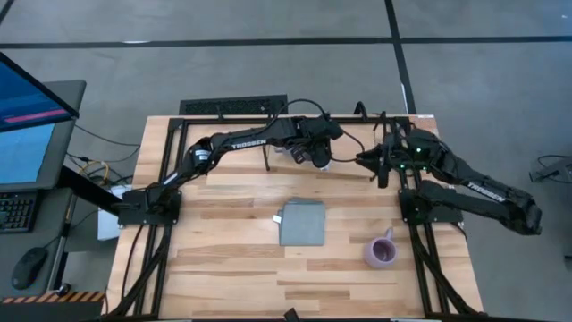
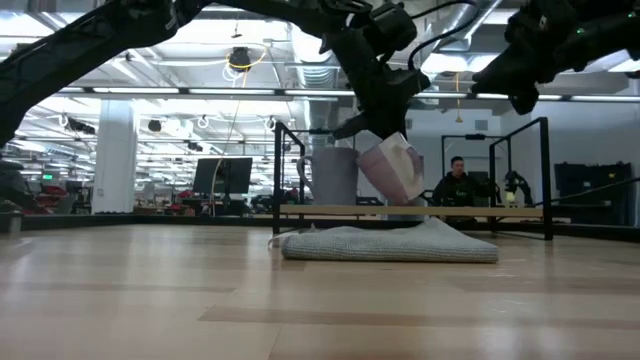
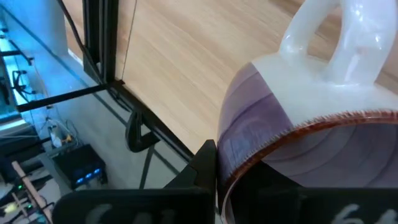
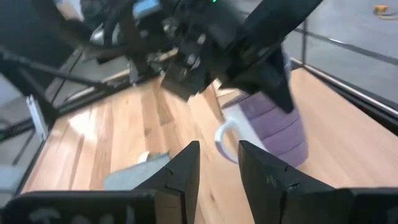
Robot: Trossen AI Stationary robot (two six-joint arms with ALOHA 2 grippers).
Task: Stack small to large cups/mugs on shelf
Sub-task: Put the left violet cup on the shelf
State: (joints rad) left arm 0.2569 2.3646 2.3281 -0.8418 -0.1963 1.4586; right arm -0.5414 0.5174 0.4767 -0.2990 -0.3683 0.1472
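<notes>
— Where do the big pieces sit?

— The wooden table (image 1: 223,268) carries the shelf (image 1: 344,174), a light board in a black rod frame, along its far edge. The left gripper (image 1: 315,154) hangs over that board, and the right gripper (image 1: 374,161) waits just beside it, to its right, also above the shelf.

— What is the left gripper doing?

— It is clamped on a light purple mug (image 2: 392,168), fingers on the rim, the mug tilted and held above the board. Its white handle points away from the wrist.

— And the right?

— Its fingers (image 4: 186,168) stand a narrow gap apart, empty, aimed at the held mug.

— Anything else?

— A flat grey-blue square (image 1: 302,222) lies well in front of both grippers, mid-table. A second light purple mug (image 1: 382,251) stands upright farther forward, toward the right arm's base. Another pale mug (image 2: 333,176) stands upright on the shelf just beside the held one.
</notes>
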